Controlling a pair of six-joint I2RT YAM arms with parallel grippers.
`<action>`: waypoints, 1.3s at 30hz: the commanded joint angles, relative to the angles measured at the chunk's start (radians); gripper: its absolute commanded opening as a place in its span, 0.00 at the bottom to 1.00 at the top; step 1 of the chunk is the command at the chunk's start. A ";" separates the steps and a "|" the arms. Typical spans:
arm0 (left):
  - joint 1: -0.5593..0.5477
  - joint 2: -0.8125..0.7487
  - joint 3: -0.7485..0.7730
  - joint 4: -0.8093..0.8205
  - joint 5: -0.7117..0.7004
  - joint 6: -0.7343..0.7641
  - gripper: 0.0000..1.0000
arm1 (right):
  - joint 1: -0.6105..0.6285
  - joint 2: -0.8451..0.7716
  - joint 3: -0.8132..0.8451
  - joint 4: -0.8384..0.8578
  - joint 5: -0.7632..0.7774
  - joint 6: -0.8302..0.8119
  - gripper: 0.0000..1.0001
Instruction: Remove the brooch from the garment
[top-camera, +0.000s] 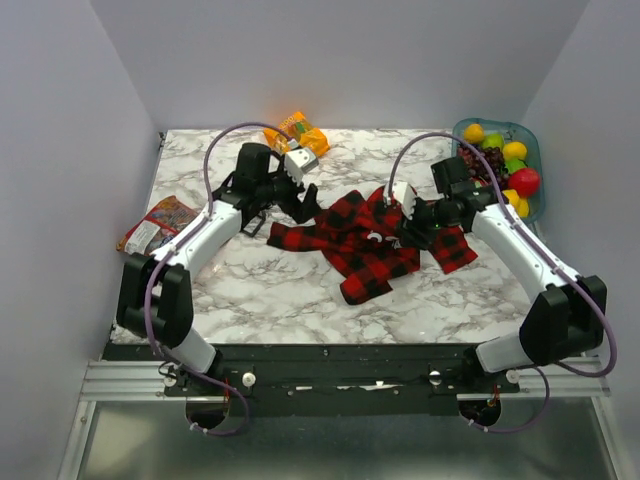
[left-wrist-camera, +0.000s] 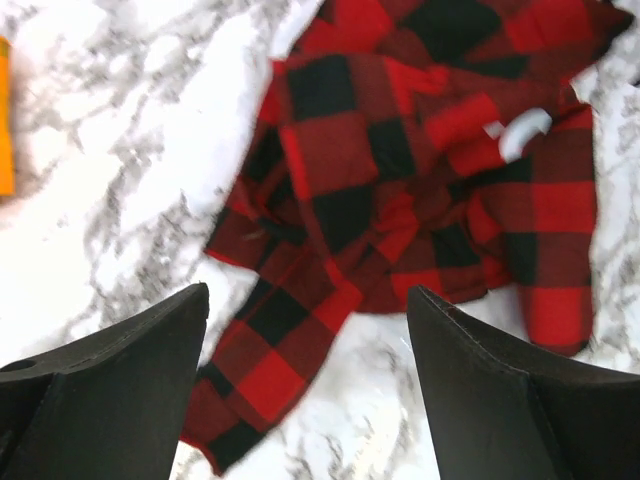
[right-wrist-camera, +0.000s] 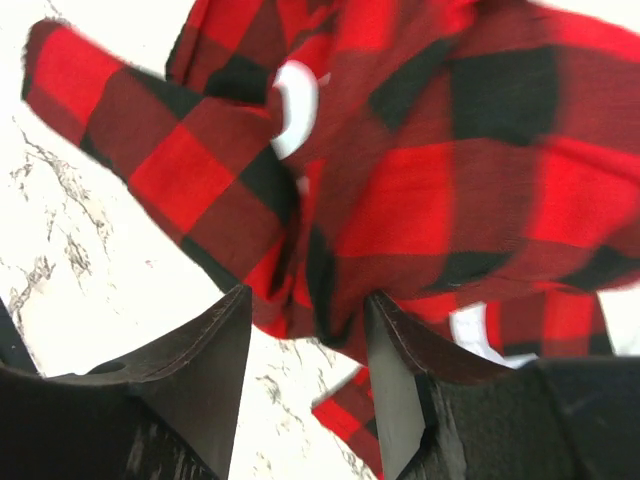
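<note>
While garment (top-camera: 370, 240) lies crumpled, teal tray (top-camera: 533, 140) at back right holds fruit (top-camera: 524, 181)

You're working in a robot test cell: plain pale walls (top-camera: 340, 60) box in a marble-patterned tabletop (top-camera: 250, 290). An aluminium extrusion rail (top-camera: 120, 380) runs along its near edge, and purple cables (top-camera: 215, 150) loop over the left arm (top-camera: 200, 235) and right arm (top-camera: 520, 245).

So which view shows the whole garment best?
Top external: the whole garment lies crumpled on the table. Left wrist shows only one part with a white letter; right wrist shows a blurred close-up fold between its fingers.
</note>
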 joint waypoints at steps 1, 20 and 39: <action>-0.005 0.150 0.157 0.028 -0.034 0.005 0.88 | -0.054 -0.040 0.021 0.042 0.033 0.044 0.57; -0.126 0.639 0.572 0.094 0.119 -0.293 0.98 | -0.272 0.281 0.239 -0.003 0.083 0.116 0.61; -0.042 0.144 0.115 -0.246 0.097 0.027 0.00 | -0.342 0.398 0.270 0.079 0.222 0.087 0.57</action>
